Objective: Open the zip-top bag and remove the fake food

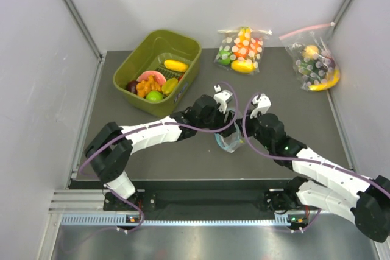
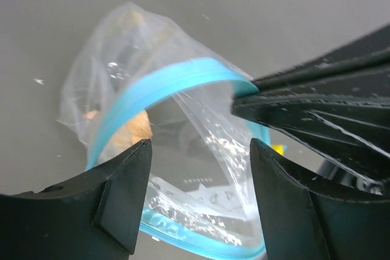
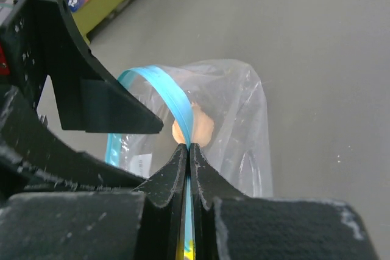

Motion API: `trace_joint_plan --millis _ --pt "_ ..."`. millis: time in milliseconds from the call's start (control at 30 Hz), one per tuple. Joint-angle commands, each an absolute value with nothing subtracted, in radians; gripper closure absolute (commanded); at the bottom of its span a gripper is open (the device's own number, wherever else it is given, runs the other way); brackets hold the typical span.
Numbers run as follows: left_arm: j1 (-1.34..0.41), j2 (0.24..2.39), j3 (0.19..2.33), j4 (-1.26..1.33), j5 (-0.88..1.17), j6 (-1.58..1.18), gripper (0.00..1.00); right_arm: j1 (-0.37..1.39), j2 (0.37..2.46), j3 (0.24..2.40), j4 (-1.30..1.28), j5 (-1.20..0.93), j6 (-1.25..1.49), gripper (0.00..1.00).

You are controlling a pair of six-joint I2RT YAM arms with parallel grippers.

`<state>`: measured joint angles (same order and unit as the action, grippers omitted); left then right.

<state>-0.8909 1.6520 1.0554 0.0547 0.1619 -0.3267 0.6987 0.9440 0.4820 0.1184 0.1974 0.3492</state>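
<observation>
Right wrist view: the zip-top bag (image 3: pixel 234 108) rests at the middle of the surface (image 3: pixel 317 28), mouth spread in a loop, with one orange piece of fake food (image 3: pixel 195 127) inside. The right gripper (image 3: pixel 188 147) is clamped on the blue zip strip. The left gripper (image 2: pixel 198 150) stands wide, with bag film between its fingers. An olive bin (image 1: pixel 189 68) sits well apart.

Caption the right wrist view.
Right gripper pinches the blue strip of the open zip-top bag; orange fake food shows inside.

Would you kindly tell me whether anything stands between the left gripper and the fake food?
Only the zip-top bag itself: its mouth gapes before the open left gripper, with the fake food just inside.
</observation>
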Motion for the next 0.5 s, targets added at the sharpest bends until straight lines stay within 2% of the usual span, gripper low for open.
trace_joint_plan --millis 0,467 --pt "-0.891 1.652 1.054 0.129 0.094 -0.305 0.30 0.715 0.917 0.471 0.124 0.216 0.362 1.00" --pt "-0.887 1.755 1.074 0.124 0.032 -0.261 0.30 0.756 0.903 0.453 0.126 0.189 0.376 1.00"
